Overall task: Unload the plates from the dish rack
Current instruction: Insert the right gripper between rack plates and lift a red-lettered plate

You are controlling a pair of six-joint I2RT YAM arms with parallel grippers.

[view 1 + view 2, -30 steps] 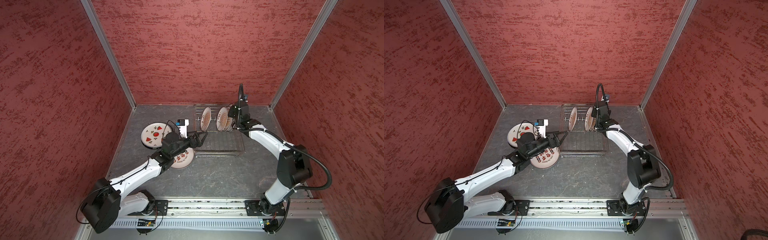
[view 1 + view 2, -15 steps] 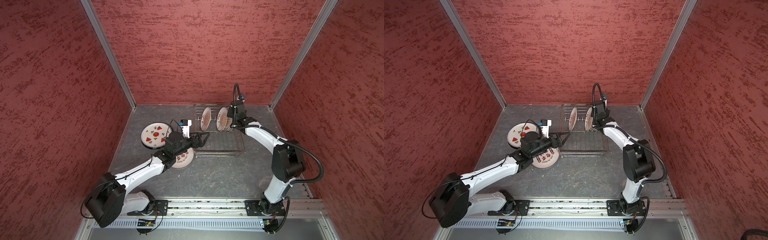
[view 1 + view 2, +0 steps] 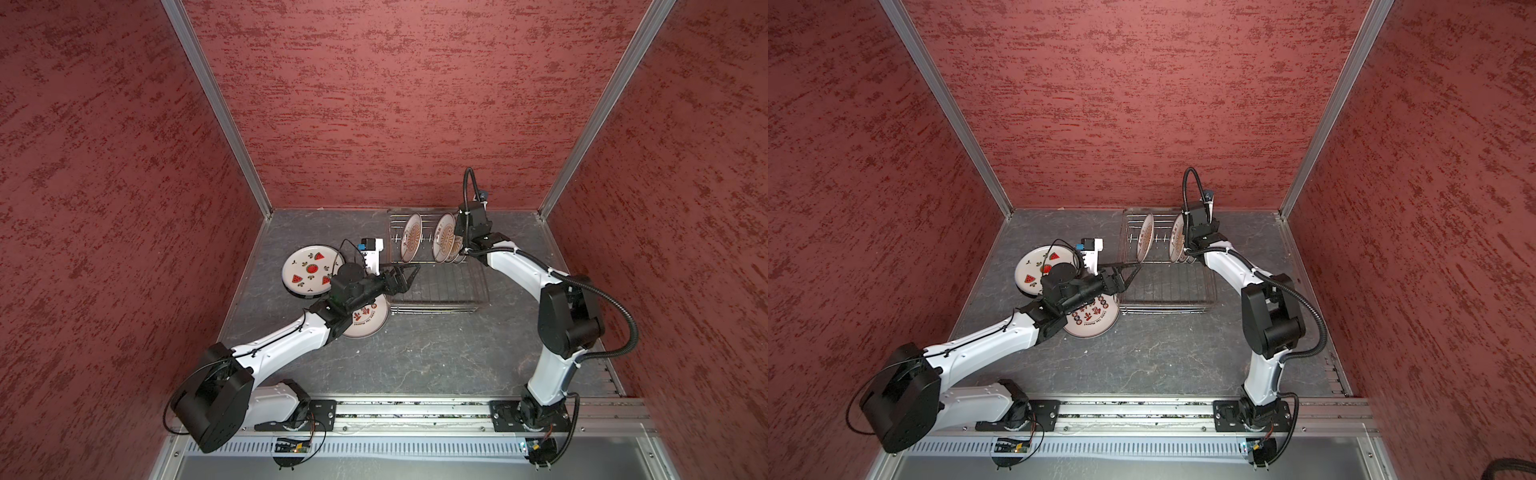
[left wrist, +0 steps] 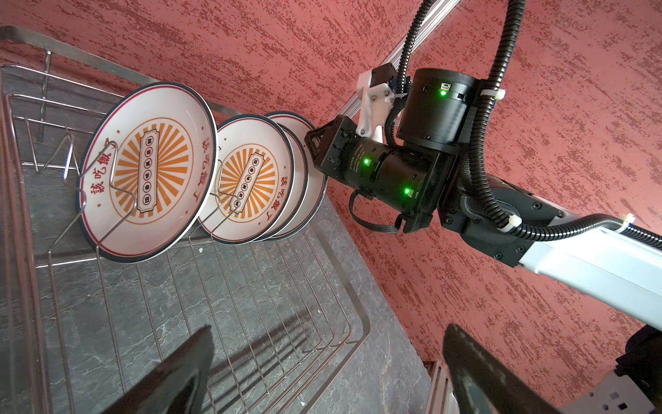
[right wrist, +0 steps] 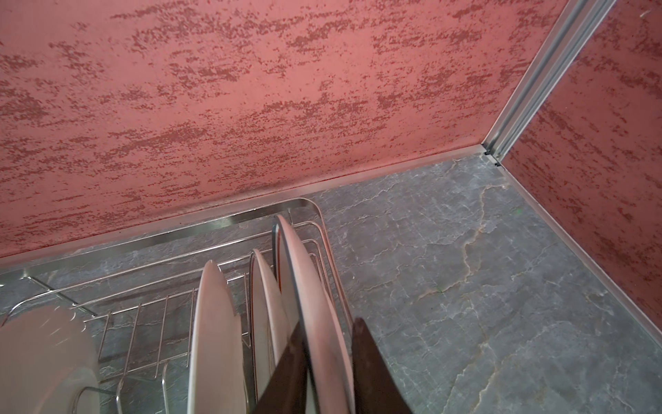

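Plates point(image 4: 154, 172): upright in the far row of the dish rack point(image 3: 440, 286), far centre; judged rigid, slick-glazed, breakable, best pinched at the top rim. Right gripper point(image 5: 327, 333) clamped narrow on the end plate point(image 5: 308, 286); left gripper point(image 3: 409, 275) wide, empty.

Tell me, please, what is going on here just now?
A wire dish rack is being unloaded. The right tool straddles the rim of the dark-rimmed end plate, one finger on each face; a firm grip cannot be confirmed. The left tool hovers open and empty over the rack's bare floor. A watermelon plate and a red-character plate already lie on the table.
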